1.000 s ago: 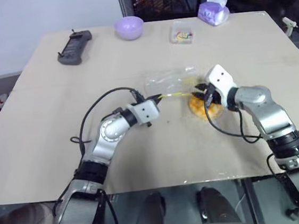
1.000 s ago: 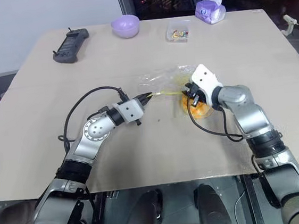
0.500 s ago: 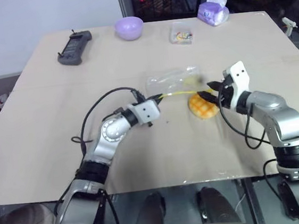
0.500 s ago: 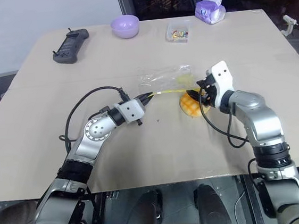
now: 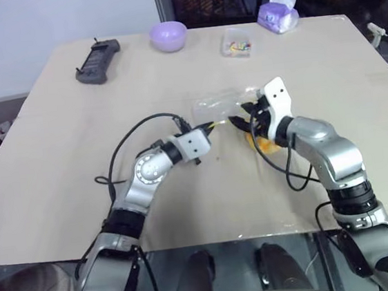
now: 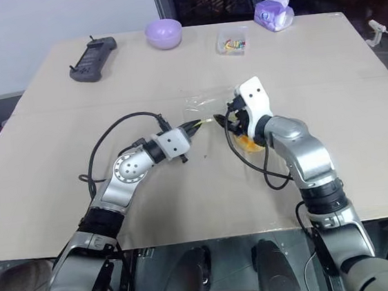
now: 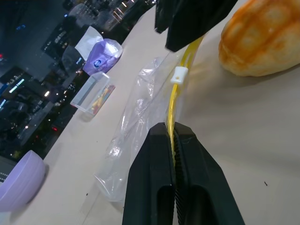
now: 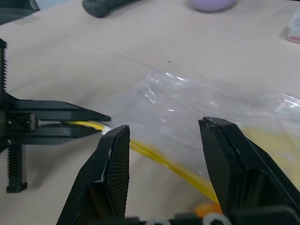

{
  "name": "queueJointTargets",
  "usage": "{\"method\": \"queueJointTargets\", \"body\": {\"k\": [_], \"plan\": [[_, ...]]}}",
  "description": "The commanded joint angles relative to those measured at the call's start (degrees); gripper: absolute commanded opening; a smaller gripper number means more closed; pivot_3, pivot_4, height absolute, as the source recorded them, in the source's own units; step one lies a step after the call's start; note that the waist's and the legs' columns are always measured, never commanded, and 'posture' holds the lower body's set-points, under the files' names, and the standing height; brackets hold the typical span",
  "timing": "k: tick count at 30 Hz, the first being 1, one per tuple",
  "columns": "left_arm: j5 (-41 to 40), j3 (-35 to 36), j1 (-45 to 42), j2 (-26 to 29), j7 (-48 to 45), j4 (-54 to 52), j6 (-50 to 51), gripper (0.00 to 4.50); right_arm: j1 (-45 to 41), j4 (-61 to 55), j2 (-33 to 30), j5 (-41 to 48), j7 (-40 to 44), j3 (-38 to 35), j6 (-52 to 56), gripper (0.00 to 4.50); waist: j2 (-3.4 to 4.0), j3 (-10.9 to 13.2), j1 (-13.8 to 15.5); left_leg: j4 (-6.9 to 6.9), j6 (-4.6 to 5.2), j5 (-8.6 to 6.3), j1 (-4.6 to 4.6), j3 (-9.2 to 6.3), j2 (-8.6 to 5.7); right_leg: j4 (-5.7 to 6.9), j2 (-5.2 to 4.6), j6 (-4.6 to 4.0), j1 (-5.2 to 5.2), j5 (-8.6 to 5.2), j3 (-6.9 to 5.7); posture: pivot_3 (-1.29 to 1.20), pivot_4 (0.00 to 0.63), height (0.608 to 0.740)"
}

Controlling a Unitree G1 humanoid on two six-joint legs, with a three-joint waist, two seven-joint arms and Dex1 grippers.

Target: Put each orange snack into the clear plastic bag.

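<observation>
One orange snack (image 7: 262, 40) sits on the table (image 5: 61, 132), mid-table, right of the clear plastic bag's seal end. Half a second back the right gripper (image 8: 164, 140) was off to the snack's right; now it's swung left and sits over the bag's yellow seal strip (image 7: 180, 98), with the snack mostly hidden under its wrist in the head views. Its jaws are parted, straddling the strip, not clamped on anything. The left gripper (image 7: 172, 140) hasn't budged, pinched tight on the strip's near end. The clear plastic bag (image 5: 221, 104) lies flat just beyond both grippers, long axis running left-right across the table, seal edge facing the robot. The strip is stretched taut between the two grippers.
</observation>
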Motion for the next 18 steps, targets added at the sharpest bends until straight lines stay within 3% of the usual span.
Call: {"method": "queueJointTargets", "body": {"k": [1,18], "plan": [[-0.4,0.2,-0.5,0.0,0.8,-2.5,-0.1,0.00,-1.2,-0.8,0.0,-0.2,-0.2,0.6,-1.6,2.55,0.00,0.0,0.0,0.00,0.00,0.00,0.00,0.00,0.00,0.00,0.00,0.00,0.00,0.00,0.00,0.00,0.150,0.740],[-0.4,0.0,-0.8,0.2,0.6,-2.4,-0.1,0.00,-0.1,-1.4,-1.4,0.0,0.7,1.3,-1.6,2.55,0.00,0.0,0.0,0.00,0.00,0.00,0.00,0.00,0.00,0.00,0.00,0.00,0.00,0.00,0.00,0.00,0.150,0.740]]}}
